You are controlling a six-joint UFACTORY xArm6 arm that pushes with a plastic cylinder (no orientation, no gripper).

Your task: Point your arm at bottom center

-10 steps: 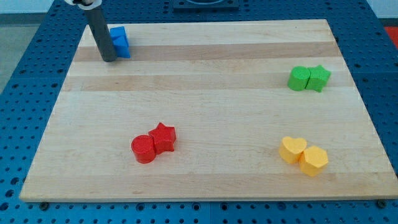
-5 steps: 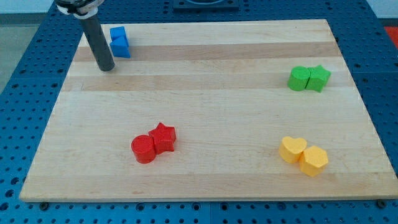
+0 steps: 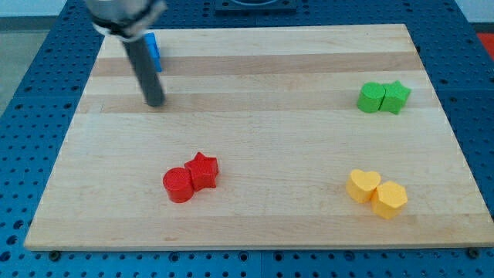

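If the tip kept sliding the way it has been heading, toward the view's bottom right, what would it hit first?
Probably the red star, which touches the red cylinder. My tip has drifted down-right from the blue blocks; the bare board lies between, though it may pass just beside.

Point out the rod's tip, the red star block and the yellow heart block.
my tip (image 3: 157, 103): camera view, very end of the dark rod.
red star block (image 3: 204, 169): camera view, centre of its top face.
yellow heart block (image 3: 361, 184): camera view, middle of its top face.

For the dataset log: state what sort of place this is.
Probably a robotics lab bench: a wooden board sits on a blue perforated table, small coloured blocks such as the red star lie on it, and my tip slides over the board.
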